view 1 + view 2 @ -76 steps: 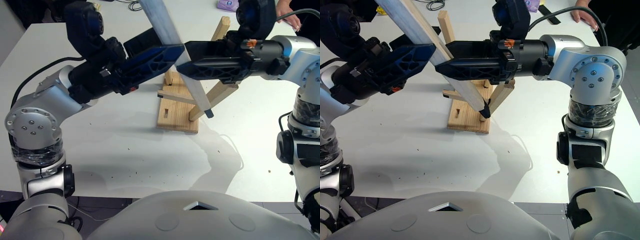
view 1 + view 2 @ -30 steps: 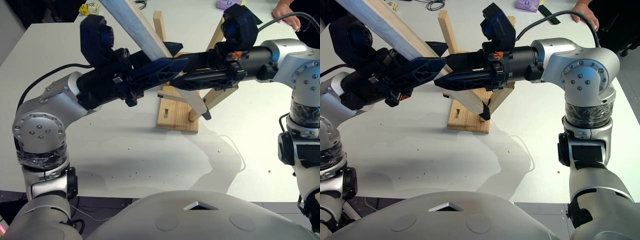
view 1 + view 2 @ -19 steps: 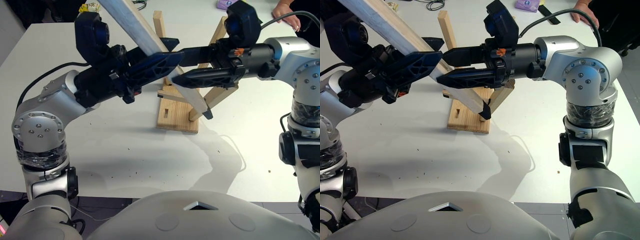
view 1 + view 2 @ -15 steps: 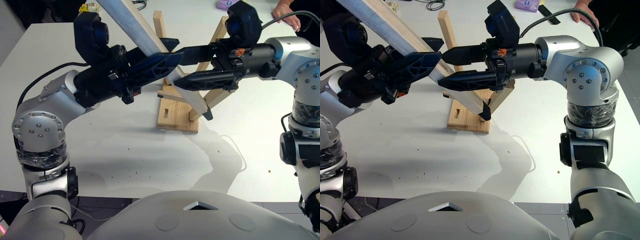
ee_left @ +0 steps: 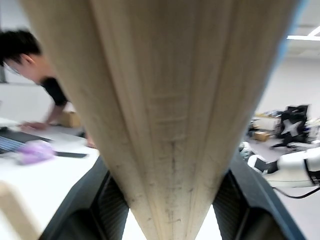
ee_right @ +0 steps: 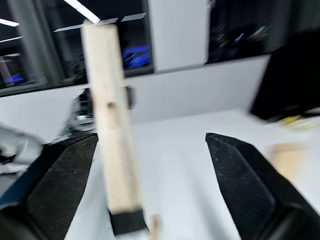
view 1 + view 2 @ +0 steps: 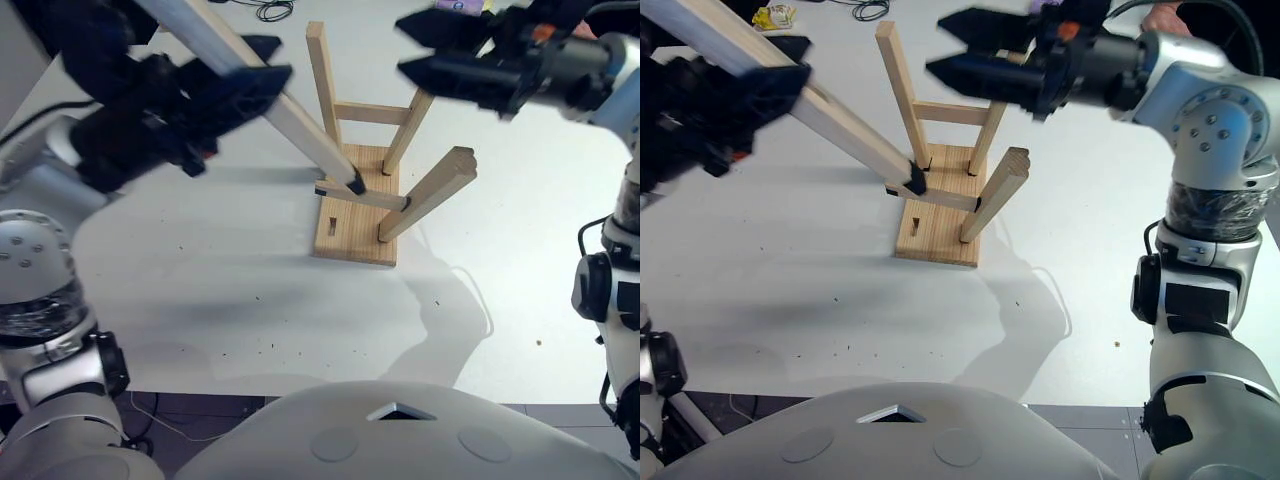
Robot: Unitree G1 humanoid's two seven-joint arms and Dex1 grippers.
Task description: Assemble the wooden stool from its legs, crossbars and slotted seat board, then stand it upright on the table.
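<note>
The slotted seat board [image 7: 352, 238] lies flat on the white table. Two legs [image 7: 324, 95] [image 7: 407, 132] stand up from it, joined by a crossbar [image 7: 372, 113]. A third leg [image 7: 432, 193] leans out to the right, with a lower crossbar [image 7: 368, 196] at its base. My left gripper [image 7: 250, 72] is shut on a long wooden leg [image 7: 265, 95]. That leg slants down so its dark-capped end [image 7: 354, 185] rests by the lower crossbar. In the left wrist view the leg [image 5: 165, 100] sits between dark fingers [image 5: 95, 200]. My right gripper [image 7: 408, 45] hangs open above the stool, holding nothing.
A purple item [image 7: 455, 5] and a person's hand [image 7: 1160, 15] are at the table's far edge. A yellow scrap [image 7: 773, 15] and cables lie at the back left. Bare white table [image 7: 250, 300] stretches in front of the seat board.
My right gripper has let go of the long leg and pulled back to the right. My left arm swung the leg leftward, its lower end shifting from the board's right side to the lower crossbar.
</note>
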